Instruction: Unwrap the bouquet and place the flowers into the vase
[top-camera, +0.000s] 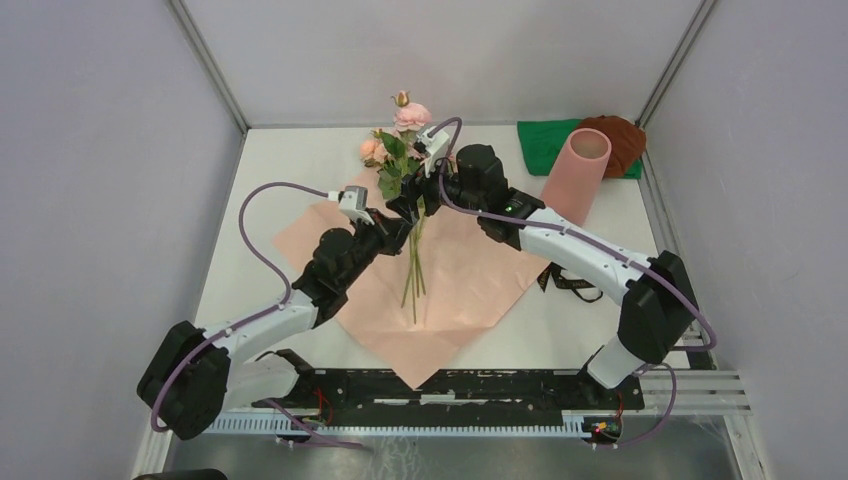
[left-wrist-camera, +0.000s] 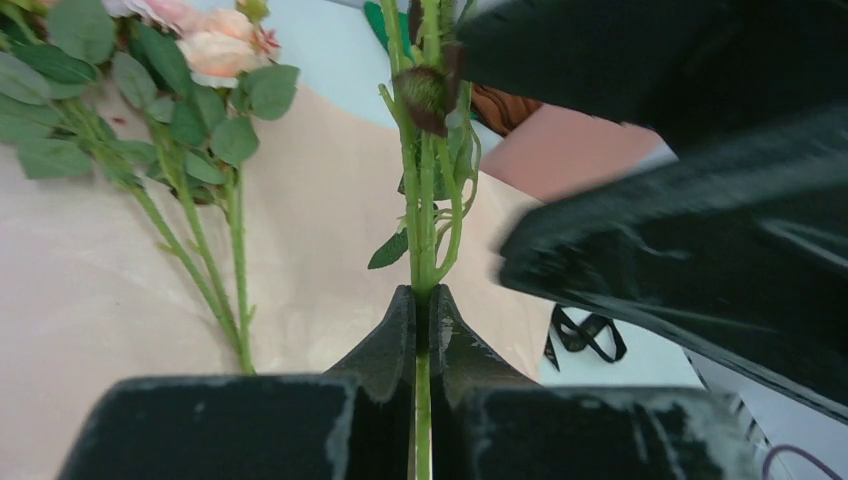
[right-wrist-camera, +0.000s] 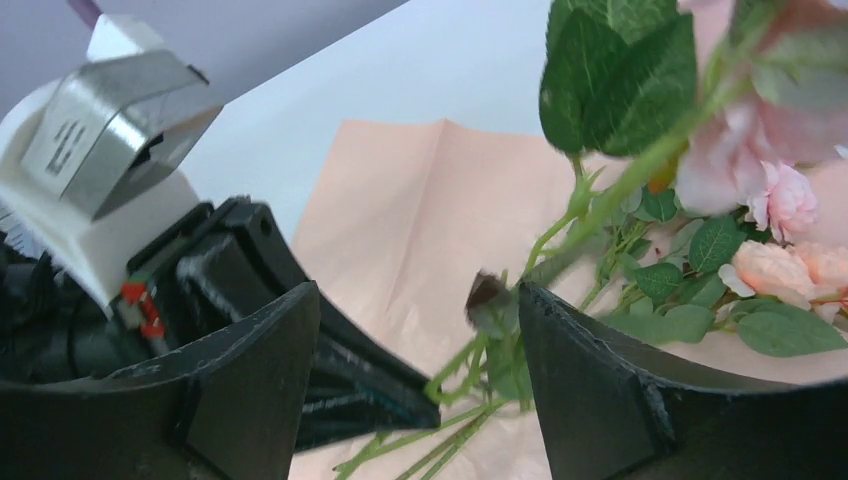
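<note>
The bouquet is undone: its pink wrapping paper (top-camera: 455, 285) lies flat mid-table and the black ribbon (top-camera: 570, 283) lies off to its right. My left gripper (top-camera: 398, 222) (left-wrist-camera: 422, 300) is shut on a thin green flower stem (left-wrist-camera: 425, 215) that rises to a pink bloom (top-camera: 410, 115). Other flowers (left-wrist-camera: 190, 230) lie on the paper, their stems (top-camera: 413, 275) pointing toward me. My right gripper (top-camera: 424, 195) (right-wrist-camera: 418, 300) is open just above the left one, with the held stem (right-wrist-camera: 560, 235) against its right finger (right-wrist-camera: 600, 390). The salmon-pink vase (top-camera: 578, 172) stands at the back right.
A green cloth (top-camera: 545, 145) and a brown bundle (top-camera: 625, 140) lie behind the vase in the back right corner. Grey walls enclose the table on three sides. The two wrists are close together over the far half of the paper.
</note>
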